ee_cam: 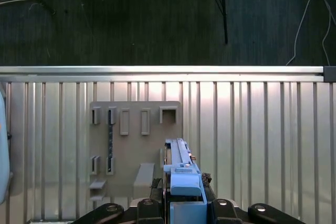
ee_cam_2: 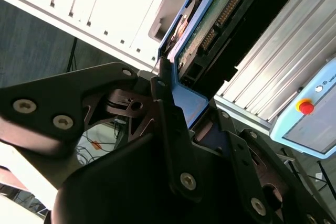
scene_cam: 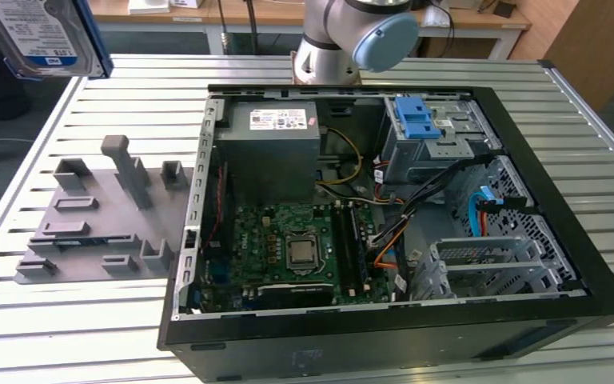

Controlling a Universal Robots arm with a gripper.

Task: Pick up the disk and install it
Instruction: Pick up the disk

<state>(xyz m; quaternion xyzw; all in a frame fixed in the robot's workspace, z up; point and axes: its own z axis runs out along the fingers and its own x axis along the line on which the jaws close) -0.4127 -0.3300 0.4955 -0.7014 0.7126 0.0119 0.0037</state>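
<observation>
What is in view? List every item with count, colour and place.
disk: one, silver with blue frame, held aloft at the exterior view's top left.
computer case: one, black, open, on the table.
power supply: one, grey, inside the case.
motherboard: one, green, inside the case.
latch: one, blue, on the case's drive bay.
fixture plate: one, grey, on the table at the exterior view's left of the case.
table: one, silvery slats.
arm: one, grey with a pale blue cap, beyond the case.
tool: one, black, shut on the disk.
</observation>
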